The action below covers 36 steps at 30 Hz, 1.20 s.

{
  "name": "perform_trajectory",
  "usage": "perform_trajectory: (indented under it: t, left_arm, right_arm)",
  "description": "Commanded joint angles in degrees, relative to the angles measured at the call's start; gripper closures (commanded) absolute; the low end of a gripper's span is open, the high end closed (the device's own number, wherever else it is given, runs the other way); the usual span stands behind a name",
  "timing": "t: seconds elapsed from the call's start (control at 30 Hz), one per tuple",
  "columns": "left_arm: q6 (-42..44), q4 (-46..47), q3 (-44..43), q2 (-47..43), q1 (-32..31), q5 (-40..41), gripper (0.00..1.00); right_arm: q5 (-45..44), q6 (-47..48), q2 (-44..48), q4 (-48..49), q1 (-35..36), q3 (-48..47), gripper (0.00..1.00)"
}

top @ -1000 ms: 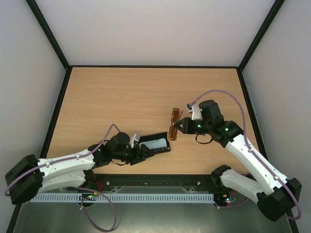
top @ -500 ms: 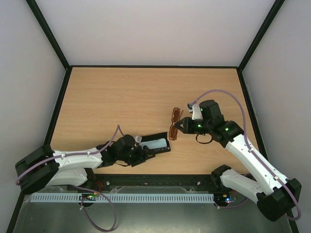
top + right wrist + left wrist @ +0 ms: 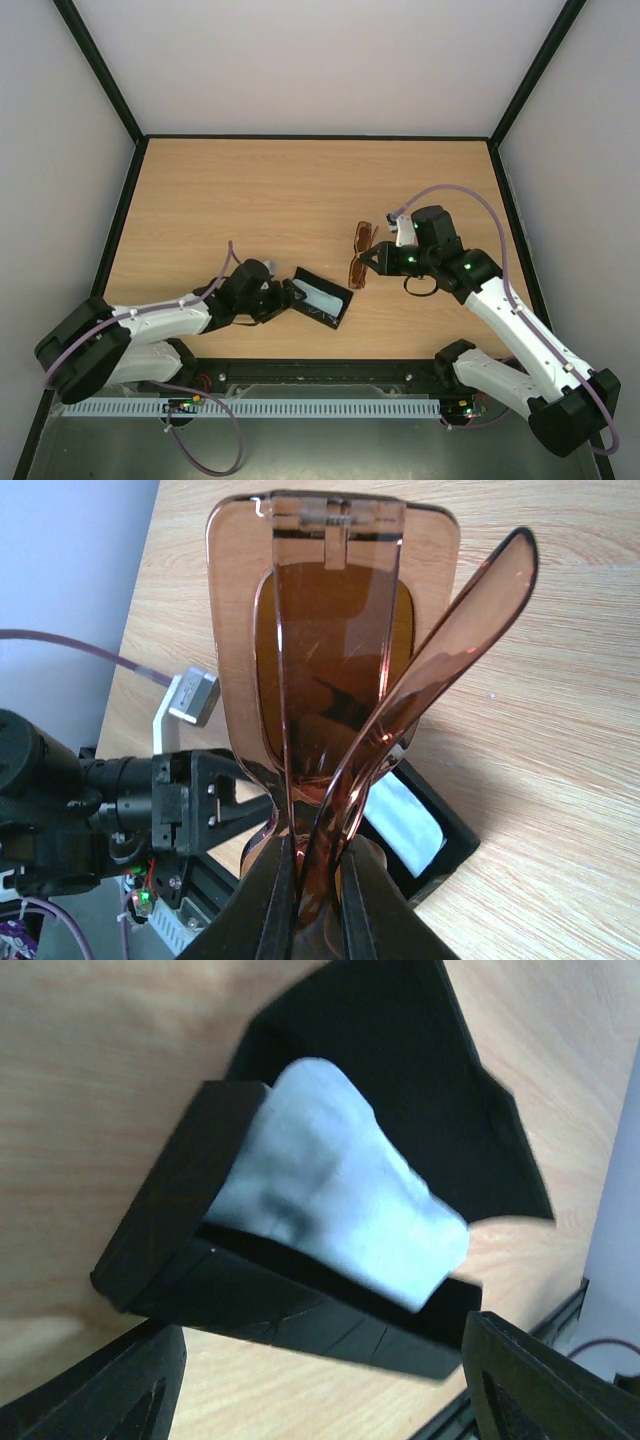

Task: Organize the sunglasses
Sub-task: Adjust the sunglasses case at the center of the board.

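The sunglasses (image 3: 330, 650), a thin brown frame with folded temples, hang above the table. My right gripper (image 3: 315, 880) is shut on their lower end. From above, the sunglasses (image 3: 358, 255) sit at the tip of the right gripper (image 3: 368, 262), just right of the case. The black oblong case (image 3: 300, 1300) lies open on the wood with a light blue cloth (image 3: 330, 1200) inside. My left gripper (image 3: 320, 1390) is open, one finger on each side just short of the case's near wall. In the top view the left gripper (image 3: 285, 297) is at the left end of the case (image 3: 338, 310).
The case (image 3: 455, 845) lies just left of the held sunglasses. The table's black front rail (image 3: 320, 368) runs close in front of the case. Grey walls with black posts enclose the wooden table (image 3: 250, 200) on three sides. A purple cable (image 3: 470, 200) loops over the right arm.
The case has turned on the table and now slants down to the right. The left arm has moved slightly farther from the front edge. The right arm and sunglasses have not moved.
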<state>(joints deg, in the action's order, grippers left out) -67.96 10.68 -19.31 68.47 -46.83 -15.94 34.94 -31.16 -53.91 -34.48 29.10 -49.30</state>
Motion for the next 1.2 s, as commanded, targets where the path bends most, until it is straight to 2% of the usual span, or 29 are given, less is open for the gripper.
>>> perform_trajectory:
  t: [0.0,0.3,0.63,0.83,1.17]
  left_arm:
    - [5.1,-0.9,-4.2,3.4,2.8,1.0,0.22]
    - [8.9,0.4,-11.1,11.4,4.4,0.6,0.22]
    - [10.1,2.7,-13.9,16.7,4.5,-0.4,0.22]
    - [9.3,1.8,-13.1,12.7,4.5,-0.2,0.21]
    - [11.7,-7.7,-15.1,3.3,6.3,1.6,0.2]
  right_arm:
    - [-0.3,0.9,0.9,-1.1,-0.4,-1.5,0.98]
    - [-1.0,1.9,1.2,-3.0,-0.6,-2.6,0.98]
    - [-1.3,2.1,2.8,-3.4,-0.9,-1.3,0.98]
    - [-1.2,2.4,1.6,-3.9,-0.9,-2.0,0.98]
    - [0.4,1.8,0.1,-6.0,-0.9,-5.1,0.99]
